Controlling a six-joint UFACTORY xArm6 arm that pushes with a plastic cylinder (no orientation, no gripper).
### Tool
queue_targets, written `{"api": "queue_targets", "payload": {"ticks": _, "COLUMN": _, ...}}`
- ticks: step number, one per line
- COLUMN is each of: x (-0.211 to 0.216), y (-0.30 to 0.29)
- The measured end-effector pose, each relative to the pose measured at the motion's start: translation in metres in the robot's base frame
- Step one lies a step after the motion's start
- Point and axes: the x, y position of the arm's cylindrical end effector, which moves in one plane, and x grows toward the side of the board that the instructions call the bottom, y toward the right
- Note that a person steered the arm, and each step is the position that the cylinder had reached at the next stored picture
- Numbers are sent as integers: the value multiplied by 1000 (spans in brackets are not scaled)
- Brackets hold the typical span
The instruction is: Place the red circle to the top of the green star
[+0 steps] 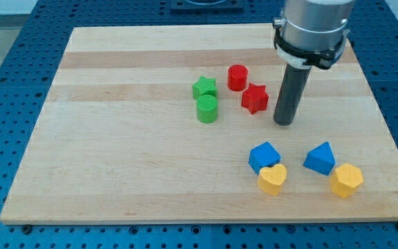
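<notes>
1. Surface [130, 159]: pale wooden board, lying on a blue perforated base [5, 83] that shows around its edges.
2. Rod: straight, dark, hanging from a grey cylindrical arm end [313, 28] at the view's top right. My tip [283, 123] rests on the board just to the view's right of the red star, with a narrow gap between them. There is no hand on this arm, so nothing is spread, pressed together or pinching.
3. Red circle [237, 77]: upright cylinder in the upper middle of the board. It stands to the view's upper right of the green star, a small gap between them, and just up and left of the red star.
4. Green star [204, 88]: sits left of the red circle, its lower edge touching or nearly touching the green cylinder.
5. Green cylinder [207, 109]: directly below the green star.
6. Red star [255, 98]: between the red circle and my tip, lower than the circle.
7. Blue block [264, 157], angular in shape: lower right area, with a yellow heart [273, 179] touching its lower edge.
8. Second blue block [320, 158], wedge-like: further to the view's right, with a yellow block [346, 180], roughly hexagonal, just below and right of it.
9. Items 7 and 8 lie well apart from the red and green group.
</notes>
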Motion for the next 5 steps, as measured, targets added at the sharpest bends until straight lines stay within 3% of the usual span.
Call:
{"api": "queue_targets", "payload": {"ticks": 4, "x": -35, "y": -15}}
{"api": "queue_targets", "payload": {"ticks": 5, "x": -69, "y": -30}}
